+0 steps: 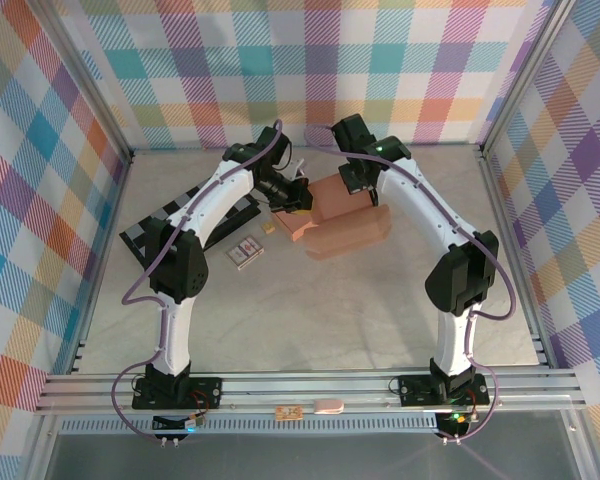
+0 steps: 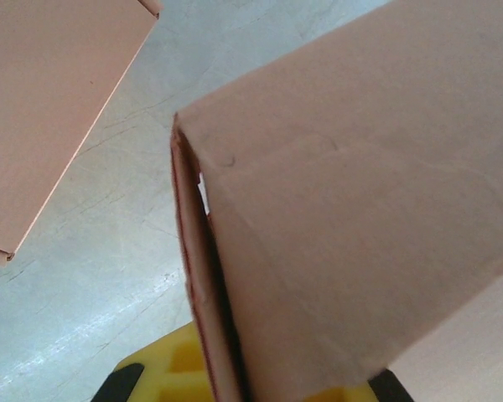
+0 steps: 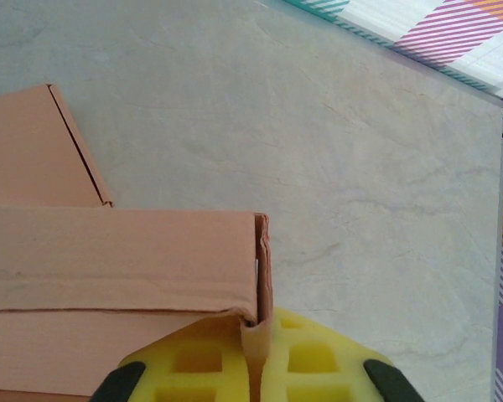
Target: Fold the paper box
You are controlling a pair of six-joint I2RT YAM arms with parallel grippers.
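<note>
The pink-brown paper box [image 1: 345,228] lies in the middle of the table, with a raised panel [image 1: 332,195] at its back. My left gripper [image 1: 294,200] is at the box's left end. In the left wrist view a box wall [image 2: 210,318] stands on edge between the yellow pads [image 2: 163,368], so the left gripper [image 2: 235,392] is shut on it. My right gripper [image 1: 360,186] is at the back edge. In the right wrist view a thin flap [image 3: 262,276] of the box [image 3: 117,260] is pinched tight between the right gripper's [image 3: 258,368] pads [image 3: 318,360].
A black rack [image 1: 145,235] sits left of the left arm. A small card pack [image 1: 245,254] and a tiny tan piece [image 1: 269,228] lie near the box's left side. Plaid walls [image 1: 280,60] and a metal frame [image 1: 310,385] enclose the table.
</note>
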